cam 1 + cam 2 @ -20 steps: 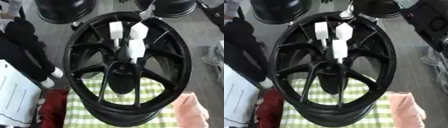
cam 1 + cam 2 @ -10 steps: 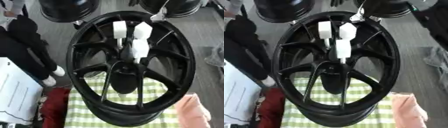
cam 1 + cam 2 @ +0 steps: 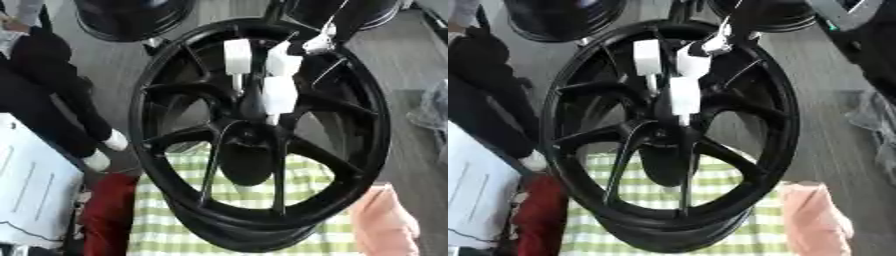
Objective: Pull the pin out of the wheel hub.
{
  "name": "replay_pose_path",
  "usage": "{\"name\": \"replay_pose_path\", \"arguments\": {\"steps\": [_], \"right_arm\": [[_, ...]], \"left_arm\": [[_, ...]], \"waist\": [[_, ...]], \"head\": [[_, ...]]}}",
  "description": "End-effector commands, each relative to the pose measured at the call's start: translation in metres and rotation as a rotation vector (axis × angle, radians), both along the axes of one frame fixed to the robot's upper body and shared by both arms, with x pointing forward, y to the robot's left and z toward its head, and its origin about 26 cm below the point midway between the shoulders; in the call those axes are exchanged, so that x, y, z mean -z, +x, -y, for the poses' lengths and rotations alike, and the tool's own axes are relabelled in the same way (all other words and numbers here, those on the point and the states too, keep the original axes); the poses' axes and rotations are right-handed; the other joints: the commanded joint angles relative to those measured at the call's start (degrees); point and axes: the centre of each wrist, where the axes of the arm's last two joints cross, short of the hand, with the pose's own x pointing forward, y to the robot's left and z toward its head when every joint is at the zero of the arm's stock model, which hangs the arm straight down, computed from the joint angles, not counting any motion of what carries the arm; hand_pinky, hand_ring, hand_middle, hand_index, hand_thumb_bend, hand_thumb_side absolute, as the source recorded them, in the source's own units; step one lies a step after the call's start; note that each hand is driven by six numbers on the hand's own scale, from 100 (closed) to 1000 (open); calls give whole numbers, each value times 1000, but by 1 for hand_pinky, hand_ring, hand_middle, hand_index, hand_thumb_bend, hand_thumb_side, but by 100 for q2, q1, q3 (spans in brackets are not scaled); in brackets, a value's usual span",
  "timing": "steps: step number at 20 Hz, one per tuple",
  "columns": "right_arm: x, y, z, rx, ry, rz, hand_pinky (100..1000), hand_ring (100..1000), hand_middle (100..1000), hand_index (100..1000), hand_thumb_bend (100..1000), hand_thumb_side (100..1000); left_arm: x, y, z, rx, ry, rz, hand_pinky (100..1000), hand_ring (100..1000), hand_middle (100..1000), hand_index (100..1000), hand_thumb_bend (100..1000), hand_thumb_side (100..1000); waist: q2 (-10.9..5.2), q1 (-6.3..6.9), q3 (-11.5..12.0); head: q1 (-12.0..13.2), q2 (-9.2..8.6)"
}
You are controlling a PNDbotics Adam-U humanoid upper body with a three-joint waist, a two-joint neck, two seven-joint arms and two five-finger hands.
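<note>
At far left a white panel and a dark red cloth flank the bench, which is draped in a green-and-white checked cloth. At centre stands the glossy black wheel hub, upright and tilted, its slim spokes fanning from a dark oval centre. Over the upper spokes the robot's hand, with thin silvery-white fingertips on black fingers, reaches toward the centre; which arm it belongs to, and whether it has closed on anything, cannot be told. Three pins with white block-shaped heads stand among the spokes. The reach-and-grasp step appears to be in hand; next the fingers would need to pinch the pin and draw it straight out. A pale pink cloth lies at right.
</note>
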Motion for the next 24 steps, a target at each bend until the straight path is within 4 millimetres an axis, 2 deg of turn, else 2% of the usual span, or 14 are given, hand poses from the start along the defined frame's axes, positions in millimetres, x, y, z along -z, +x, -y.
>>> {"name": "replay_pose_path", "arguments": {"steps": [1,2,3,8,24], "right_arm": [[-13,-5,6,-53,-59,17,796,809,764,846,296,467],[-12,-5,6,-50,-58,13,796,811,767,849,311,436],[-11,-5,6,-48,-58,10,796,811,768,850,318,463],[-9,-5,10,-38,-63,13,802,816,775,855,346,451],[0,1,21,-12,-75,0,797,814,767,849,336,416]], "left_arm": [[-6,-1,-4,-9,13,18,762,768,744,782,351,616],[-6,-1,-3,-9,12,18,762,768,744,782,351,616],[-6,-1,-3,-8,11,17,762,768,744,782,351,616],[-5,0,-3,-8,8,17,762,768,744,782,350,619],[-4,0,-1,-5,-2,17,763,767,741,782,345,626]], "waist": [[-68,9,4],[-62,10,5],[-57,10,7],[-26,12,14],[53,45,56]], "head": [[-28,33],[-34,33],[-39,33],[-55,33],[-85,33]]}}
